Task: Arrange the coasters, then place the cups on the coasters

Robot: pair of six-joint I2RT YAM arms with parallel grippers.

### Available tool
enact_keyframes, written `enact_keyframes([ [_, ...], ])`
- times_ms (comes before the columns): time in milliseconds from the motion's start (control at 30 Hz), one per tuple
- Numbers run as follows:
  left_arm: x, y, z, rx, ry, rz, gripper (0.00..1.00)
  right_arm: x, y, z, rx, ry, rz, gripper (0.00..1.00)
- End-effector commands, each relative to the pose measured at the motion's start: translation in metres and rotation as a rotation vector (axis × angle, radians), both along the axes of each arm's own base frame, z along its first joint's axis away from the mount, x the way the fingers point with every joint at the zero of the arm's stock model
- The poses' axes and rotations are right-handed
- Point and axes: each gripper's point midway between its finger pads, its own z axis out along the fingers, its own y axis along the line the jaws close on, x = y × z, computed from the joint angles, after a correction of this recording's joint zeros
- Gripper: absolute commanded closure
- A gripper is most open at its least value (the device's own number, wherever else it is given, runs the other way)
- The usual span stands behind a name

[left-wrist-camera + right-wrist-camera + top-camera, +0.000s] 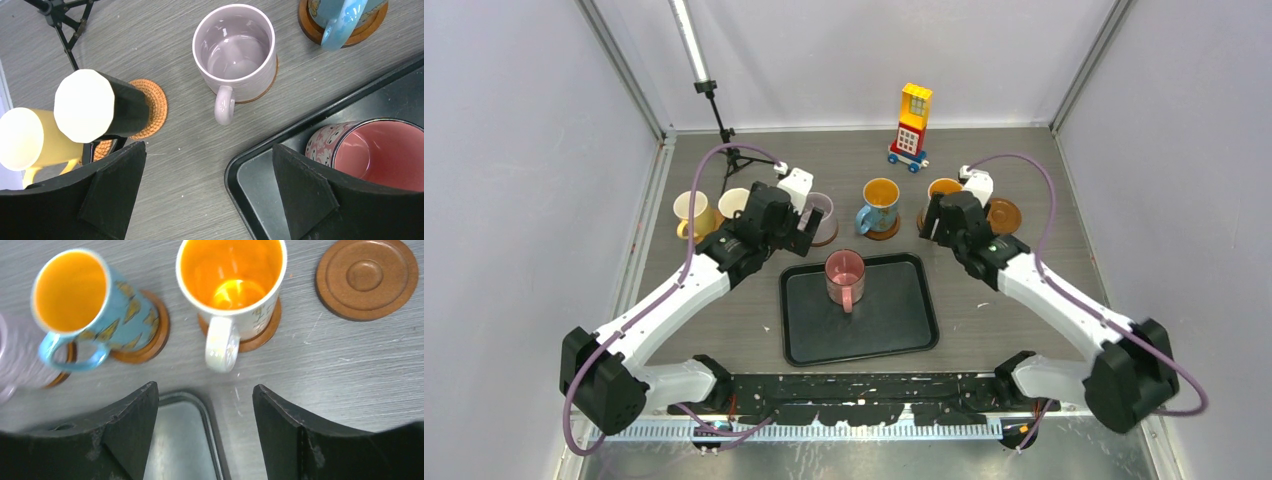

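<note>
Grey woodgrain table, pale walls, coasters

The lilac mug, blue mug and white mug stand in a row across the middle of the worktop, handles jutting toward its near edge, narrow gaps between them. The bare coaster at the row's right end lies open from above; a bare strip separates row from black tray.

white arms, black joints, purple cables
</note>
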Motion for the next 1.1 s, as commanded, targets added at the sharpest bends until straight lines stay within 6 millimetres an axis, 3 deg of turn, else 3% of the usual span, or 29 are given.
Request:
enact_keyframes([
  [0,0.003,0.0,0.019,-0.073,-0.035,0.036,0.0,-0.04,0.021,0.019,0.033,0.016,0.202,0.25],
  [167,0.005,0.004,0.016,-0.107,-0.019,0.075,0.0,-0.082,0.076,0.047,0.025,-0.024,0.487,0.26],
  [400,0.005,0.013,0.007,-0.124,-0.004,0.117,0.0,-0.126,0.147,0.038,-0.018,0.014,0.761,0.25],
  [667,0.003,0.023,0.004,-0.141,-0.007,0.15,0.0,-0.146,0.187,0.028,-0.056,0.154,0.88,0.27],
  [867,-0.005,0.024,-0.006,-0.171,0.014,0.159,0.0,-0.162,0.202,0.025,-0.089,0.237,0.916,0.27],
  [1067,-0.014,0.031,-0.002,-0.189,-0.005,0.168,0.0,-0.157,0.207,0.024,-0.155,0.239,0.827,0.24],
])
